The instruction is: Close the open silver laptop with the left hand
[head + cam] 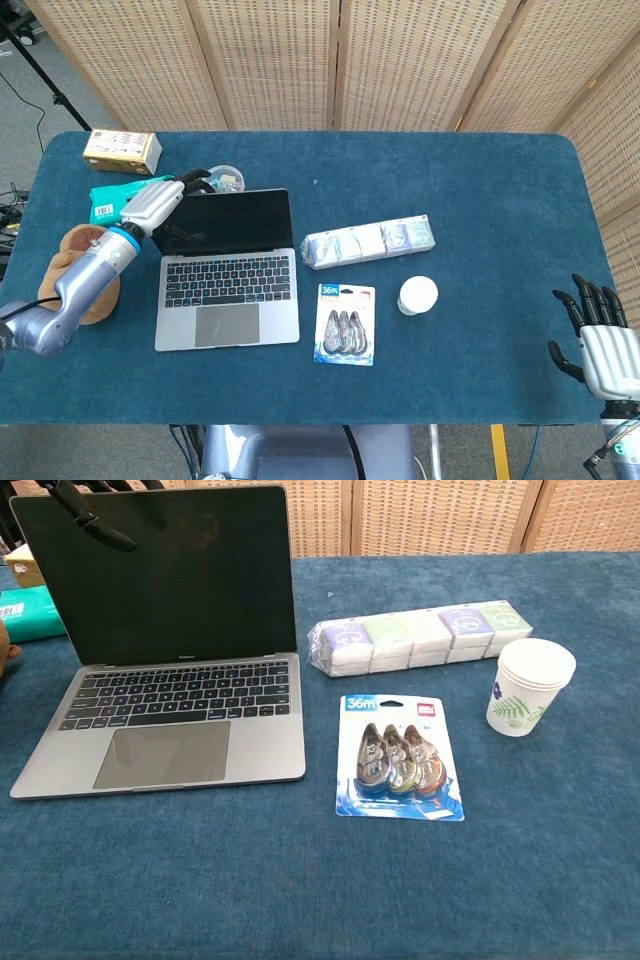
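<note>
The silver laptop [228,270] sits open at the left of the blue surface [480,220], its keyboard facing the robot, its hinge and long axis running left to right, and its dark screen standing close to upright in the chest view. My left hand [155,203] is at the screen's top left corner with fingers hooked over the edge, gripping nothing, so I judge I should press the lid forward and down evenly, sliding toward the middle of the top edge so the base doesn't twist. My right hand [600,345] waits open with spread fingers at the surface's right edge, well apart.
</note>
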{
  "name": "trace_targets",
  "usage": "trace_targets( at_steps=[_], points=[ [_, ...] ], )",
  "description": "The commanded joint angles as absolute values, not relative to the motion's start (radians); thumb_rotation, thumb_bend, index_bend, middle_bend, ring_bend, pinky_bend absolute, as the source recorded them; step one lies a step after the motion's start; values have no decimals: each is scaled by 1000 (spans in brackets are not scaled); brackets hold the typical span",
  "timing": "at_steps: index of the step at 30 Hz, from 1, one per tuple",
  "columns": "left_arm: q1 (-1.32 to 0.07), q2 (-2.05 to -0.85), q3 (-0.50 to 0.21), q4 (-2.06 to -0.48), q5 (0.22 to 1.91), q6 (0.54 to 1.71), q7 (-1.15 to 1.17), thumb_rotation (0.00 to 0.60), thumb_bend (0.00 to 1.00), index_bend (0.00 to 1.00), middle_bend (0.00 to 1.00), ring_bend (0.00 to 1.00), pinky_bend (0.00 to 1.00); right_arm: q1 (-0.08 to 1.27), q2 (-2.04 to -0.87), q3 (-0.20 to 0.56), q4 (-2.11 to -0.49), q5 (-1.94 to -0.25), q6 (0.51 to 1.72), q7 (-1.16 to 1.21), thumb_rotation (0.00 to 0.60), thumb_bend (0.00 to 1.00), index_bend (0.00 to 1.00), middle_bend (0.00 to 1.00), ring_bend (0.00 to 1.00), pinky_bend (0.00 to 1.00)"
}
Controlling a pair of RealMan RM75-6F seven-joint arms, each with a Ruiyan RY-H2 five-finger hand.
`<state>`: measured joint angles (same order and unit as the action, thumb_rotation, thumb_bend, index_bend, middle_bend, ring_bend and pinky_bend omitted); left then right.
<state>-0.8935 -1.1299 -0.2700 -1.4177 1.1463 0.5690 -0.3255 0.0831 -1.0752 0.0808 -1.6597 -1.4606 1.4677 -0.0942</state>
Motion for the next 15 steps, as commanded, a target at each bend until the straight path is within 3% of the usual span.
trace_targets(
  at_steps=[1,15],
  points=[
    [-894,-1127,-272,-1428,1141,570,-326,600,197,330,165,198,191,82,-1074,82,-1659,-1460,1470,-91,600,375,163,0,0,0],
    [-899,-1095,-271,-1487,1092,578,-281,600,198,341,183,222,212,84,-1074,82,-1656,-1458,1465,-87,600,375,163,0,0,0]
  ],
)
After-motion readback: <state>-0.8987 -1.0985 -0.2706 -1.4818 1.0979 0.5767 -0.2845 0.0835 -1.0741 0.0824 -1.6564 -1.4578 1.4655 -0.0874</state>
